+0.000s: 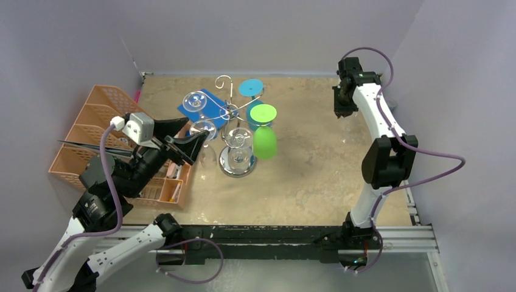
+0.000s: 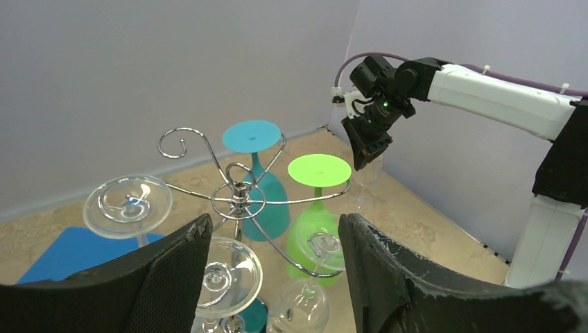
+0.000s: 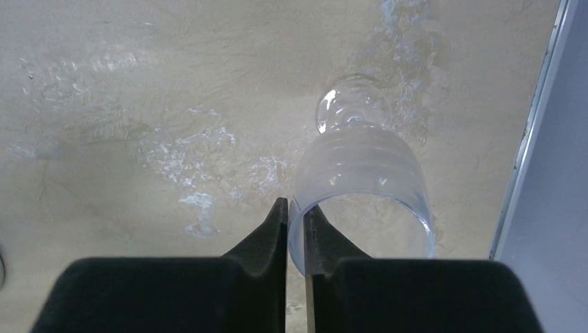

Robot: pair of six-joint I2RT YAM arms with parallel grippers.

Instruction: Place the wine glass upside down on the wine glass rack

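Note:
A clear wine glass [image 3: 360, 166] stands upright on the table at the far right. My right gripper [image 3: 295, 205] is shut on its rim, one finger inside the bowl and one outside; in the top view that gripper [image 1: 342, 109] hangs over the far right corner. The wine glass rack [image 1: 234, 112], chrome wire with scrolled arms, stands mid-table on a round base. A teal glass [image 1: 251, 88], a green glass [image 1: 264, 137] and several clear glasses hang upside down from it. My left gripper [image 1: 193, 146] is open and empty just left of the rack [image 2: 238, 191].
An orange plastic basket [image 1: 91, 121] sits at the left edge under my left arm. A blue mat [image 1: 213, 97] lies behind the rack. The table's right rail and the wall [image 3: 534, 139] run close beside the held glass.

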